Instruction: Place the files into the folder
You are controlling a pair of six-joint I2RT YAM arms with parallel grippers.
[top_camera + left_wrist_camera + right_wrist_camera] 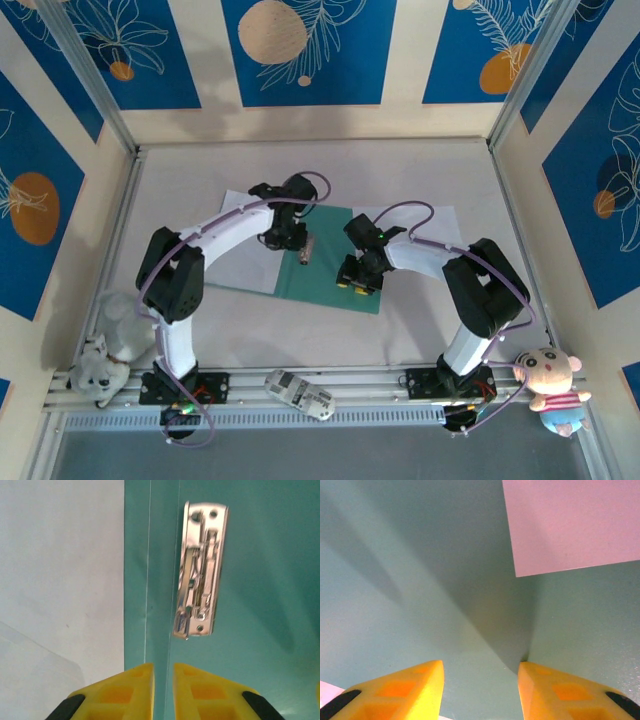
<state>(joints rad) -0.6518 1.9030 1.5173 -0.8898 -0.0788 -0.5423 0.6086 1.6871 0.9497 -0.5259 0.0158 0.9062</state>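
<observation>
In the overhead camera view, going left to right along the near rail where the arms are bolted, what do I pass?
grey-and-white plush dog → left arm's base → small white-and-grey object lying flat → right arm's base → plush doll in a pink striped top

robot lab booth, patterned panels (pixel 300 50) walling a white table (pixel 320 170).

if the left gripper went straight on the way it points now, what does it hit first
Most likely the folder. The left gripper points down at its green inner face beside the spine crease, just short of the clip. Depth is unclear, so the clip could come first on a shallow path.
</observation>
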